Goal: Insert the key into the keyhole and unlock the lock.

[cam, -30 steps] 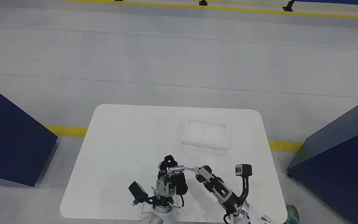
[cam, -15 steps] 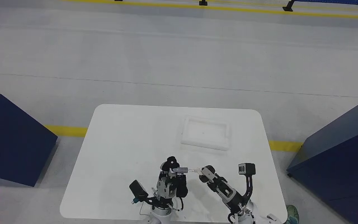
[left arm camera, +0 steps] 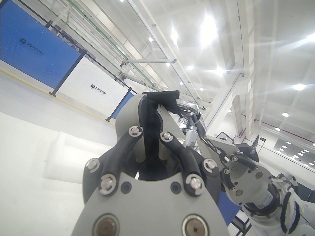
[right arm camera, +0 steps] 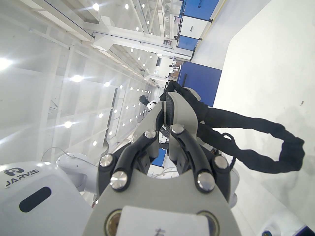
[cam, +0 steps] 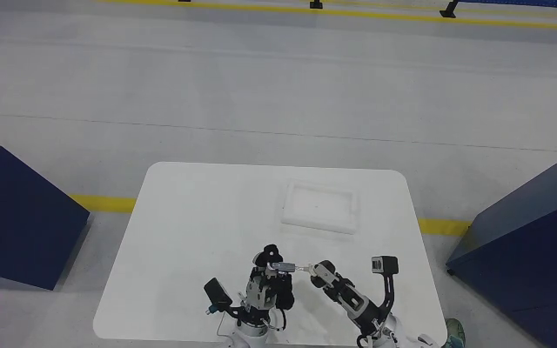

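Grips the lock (left arm camera: 188,110) in the left jaws, clenched tight, with black cloth over the tips and chrome metal poking out just past them. Holds it up off the bench (cam: 191,226), near the front edge and about midway along it. Pinches the key (cam: 296,267) in the right jaws, likewise clenched, fingers pressed flat together. Points the thin silver blade across at the lock from the right side, so that lock and key lie in one line between the two sets of jaws. Touches the lock end-on; cannot tell whether the blade sits in the keyhole or only meets the face, being too small from above and crowded from the left wrist. Shows, from the left wrist, the right jaws' flat grey fingers just beside the chrome, touching or nearly so. Hides the key between the pressed fingers in the right wrist view. Trails a black strap (right arm camera: 246,124) from the lock in the left jaws, in a loose loop hanging free before the bench. Has a white tray (cam: 319,207) well apart, toward the bench's far side, right of centre.
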Controlling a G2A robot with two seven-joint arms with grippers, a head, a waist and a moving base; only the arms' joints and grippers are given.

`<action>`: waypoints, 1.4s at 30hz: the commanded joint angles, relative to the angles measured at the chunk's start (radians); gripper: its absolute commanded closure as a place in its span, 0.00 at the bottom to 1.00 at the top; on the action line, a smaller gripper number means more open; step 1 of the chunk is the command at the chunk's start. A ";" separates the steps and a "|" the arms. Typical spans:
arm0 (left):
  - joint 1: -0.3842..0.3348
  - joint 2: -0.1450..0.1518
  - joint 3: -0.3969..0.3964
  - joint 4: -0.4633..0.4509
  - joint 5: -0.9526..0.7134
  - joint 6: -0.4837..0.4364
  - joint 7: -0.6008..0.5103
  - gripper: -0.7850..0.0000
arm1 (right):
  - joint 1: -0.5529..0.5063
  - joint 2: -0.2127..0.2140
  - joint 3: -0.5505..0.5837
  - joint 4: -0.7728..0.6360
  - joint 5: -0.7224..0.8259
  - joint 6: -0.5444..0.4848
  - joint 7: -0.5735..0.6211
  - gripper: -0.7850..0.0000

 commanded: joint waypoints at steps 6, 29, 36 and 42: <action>0.006 -0.002 -0.011 0.000 0.022 -0.001 -0.007 1.00 | -0.002 -0.003 0.001 0.005 -0.018 -0.004 -0.001 1.00; 0.033 -0.017 -0.035 -0.021 -0.033 -0.082 -0.072 1.00 | 0.004 -0.012 -0.008 0.006 -0.016 0.004 0.015 1.00; 0.047 -0.015 -0.052 -0.041 -0.024 -0.088 -0.096 1.00 | 0.003 -0.014 -0.007 0.007 -0.015 -0.001 0.022 1.00; 0.049 -0.016 -0.061 -0.042 0.017 -0.066 -0.076 1.00 | -0.002 -0.016 -0.013 0.002 -0.015 0.002 0.027 1.00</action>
